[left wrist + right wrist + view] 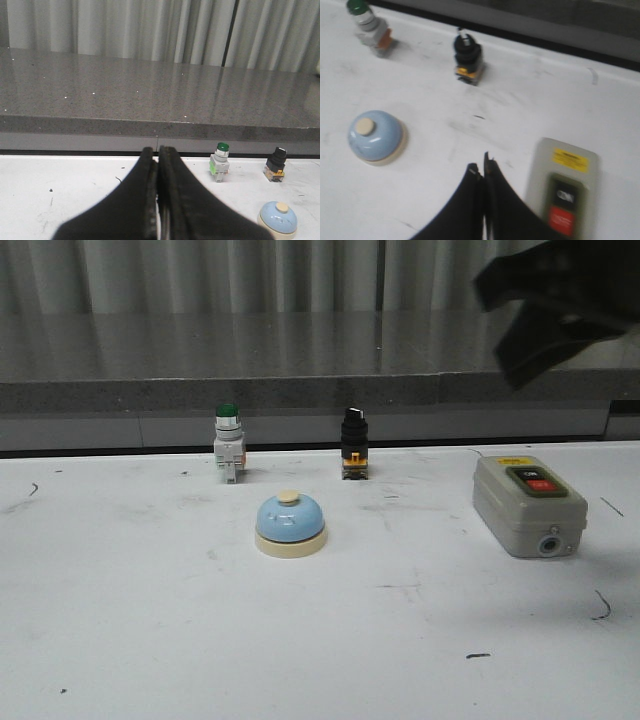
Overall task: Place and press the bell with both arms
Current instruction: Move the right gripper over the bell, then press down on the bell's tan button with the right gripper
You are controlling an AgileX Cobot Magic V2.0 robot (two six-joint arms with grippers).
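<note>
Front view: bell (290, 525) sits upright on the white tabletop (150, 620), near the middle, cream knob up, base flat, axis vertical. Nothing touches it. Behind it to the left stands the green-capped push-button (228, 443); behind to the right the black selector switch (354, 444); well off to the right lies the grey switch box (527, 504), lid up, black and red buttons on top. Only the front view shows the right arm (555, 300), a dark blurred shape high in the upper right, above and behind the switch box; left arm is not in this view.

Left wrist view: left gripper (157, 152) has its jaws pressed together, nothing between them, held above the tabletop. Bell is off to the side, well apart from it. Green push-button and selector switch show beyond; switch box is out of frame here.

Right wrist view, looking down, blurred: right gripper (481, 170) jaws also closed, empty, tips just beside the switch box edge from this angle. Bell is apart from it, knob top facing the camera. This view also shows the yellow label (571, 160) on the switch box.

No containers; all four items rest directly on the tabletop.
</note>
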